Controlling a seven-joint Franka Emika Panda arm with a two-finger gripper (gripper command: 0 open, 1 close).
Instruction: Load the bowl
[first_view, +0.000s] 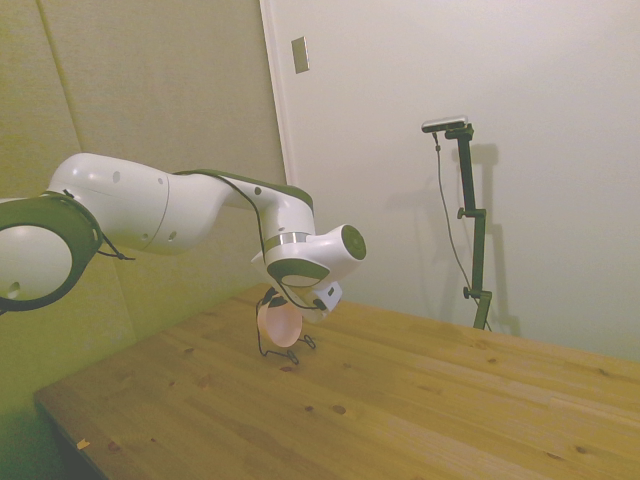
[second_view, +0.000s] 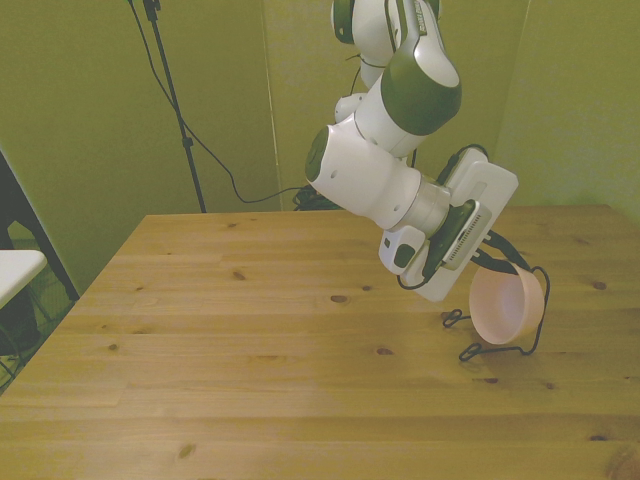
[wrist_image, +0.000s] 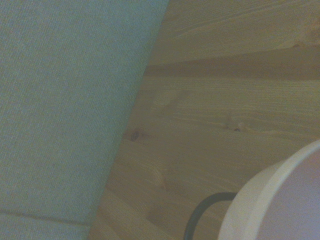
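Observation:
The pale pink bowl (second_view: 505, 305) stands on edge inside a small black wire rack (second_view: 470, 351) on the wooden table (second_view: 250, 330), toward the front view's right. My gripper (second_view: 503, 262) holds the bowl's upper rim, mostly hidden behind the white hand. From the side the bowl (first_view: 279, 323) shows under the wrist, with the rack's feet (first_view: 291, 354) on the table. Close up, the wrist view catches the bowl's rim (wrist_image: 280, 200) and a curve of black wire (wrist_image: 200, 212).
A padded green wall panel (wrist_image: 65, 100) runs along the table's edge close to the rack. Bare wood (first_view: 420, 400) spreads out from the rack toward the side view's right. A white object (second_view: 15, 270) sits off the table at the front view's left.

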